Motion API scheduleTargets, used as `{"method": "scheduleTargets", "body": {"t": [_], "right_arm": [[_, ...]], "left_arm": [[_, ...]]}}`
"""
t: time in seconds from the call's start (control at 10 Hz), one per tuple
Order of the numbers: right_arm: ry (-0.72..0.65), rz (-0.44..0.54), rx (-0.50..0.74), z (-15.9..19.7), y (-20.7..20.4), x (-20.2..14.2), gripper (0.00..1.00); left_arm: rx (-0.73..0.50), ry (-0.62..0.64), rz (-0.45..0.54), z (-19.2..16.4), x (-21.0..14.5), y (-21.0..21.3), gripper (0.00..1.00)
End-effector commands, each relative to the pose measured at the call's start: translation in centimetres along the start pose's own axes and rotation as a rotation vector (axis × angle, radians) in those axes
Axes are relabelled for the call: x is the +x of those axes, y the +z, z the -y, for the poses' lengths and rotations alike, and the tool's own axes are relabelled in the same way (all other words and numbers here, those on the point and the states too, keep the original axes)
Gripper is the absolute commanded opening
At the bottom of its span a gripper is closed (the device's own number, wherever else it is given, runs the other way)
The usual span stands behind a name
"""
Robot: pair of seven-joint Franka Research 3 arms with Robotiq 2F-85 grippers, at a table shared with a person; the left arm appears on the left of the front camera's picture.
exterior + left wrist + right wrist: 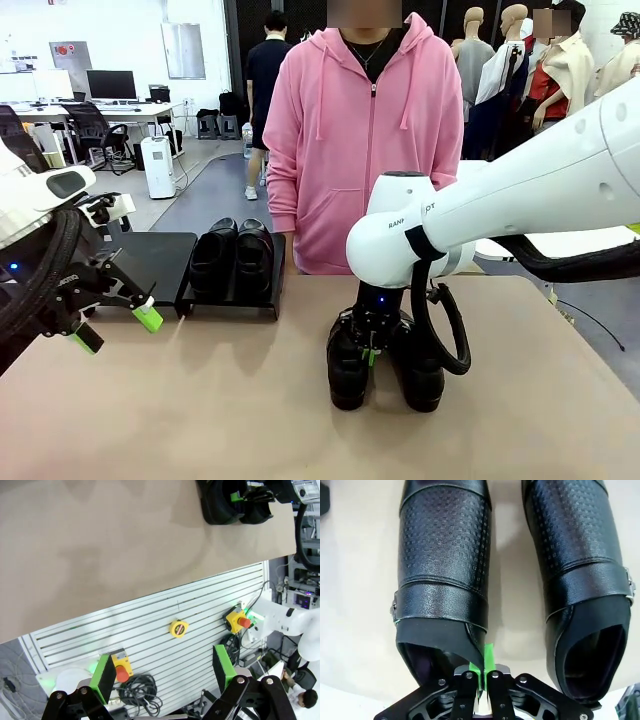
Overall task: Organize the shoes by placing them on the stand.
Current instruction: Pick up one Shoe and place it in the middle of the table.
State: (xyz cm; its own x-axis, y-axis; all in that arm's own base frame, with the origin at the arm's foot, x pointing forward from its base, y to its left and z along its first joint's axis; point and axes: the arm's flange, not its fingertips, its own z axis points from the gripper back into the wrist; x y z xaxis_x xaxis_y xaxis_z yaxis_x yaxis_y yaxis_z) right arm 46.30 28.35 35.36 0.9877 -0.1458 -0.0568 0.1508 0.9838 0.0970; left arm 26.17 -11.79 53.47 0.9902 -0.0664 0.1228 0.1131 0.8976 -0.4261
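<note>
Two shoes already side by side on the right tray of the stand; left tray bare; about half done, by the look of it. Other pair on the table, near its middle and well apart from the stand; both left to move. Right claw pinched shut on the inner collar edge of one shoe of that pair; cannot tell if lifted, soles seemingly down on the table. Long axes of all four roughly parallel, running from the robot's side to the far side; table pair with toes away from the claw in the right wrist view; stand pair seemingly toes toward the robot. Left claw wide open, holding nothing, hovering near the stand's left tray. Person standing at the far edge.
</note>
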Motion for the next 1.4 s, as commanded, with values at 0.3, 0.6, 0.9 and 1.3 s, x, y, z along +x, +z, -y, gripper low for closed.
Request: {"method": "scheduleTargets", "body": {"t": [0.3,0.6,0.9,1.3], "right_arm": [[0.294,0.105,0.062,4.2,10.9,-13.7,0.00],[0.267,0.094,0.019,2.7,10.8,-13.1,0.00],[0.272,0.099,0.026,4.0,11.0,-15.6,0.00],[0.339,0.208,0.089,-8.8,7.0,-17.5,0.00]], "left_arm": [[-0.015,-0.014,0.011,0.0,0.2,0.0,1.00],[-0.015,-0.014,0.011,0.0,0.2,0.0,1.00],[-0.015,-0.014,0.011,0.0,0.2,0.0,1.00],[-0.015,-0.014,0.011,0.0,0.2,0.0,1.00]]}}
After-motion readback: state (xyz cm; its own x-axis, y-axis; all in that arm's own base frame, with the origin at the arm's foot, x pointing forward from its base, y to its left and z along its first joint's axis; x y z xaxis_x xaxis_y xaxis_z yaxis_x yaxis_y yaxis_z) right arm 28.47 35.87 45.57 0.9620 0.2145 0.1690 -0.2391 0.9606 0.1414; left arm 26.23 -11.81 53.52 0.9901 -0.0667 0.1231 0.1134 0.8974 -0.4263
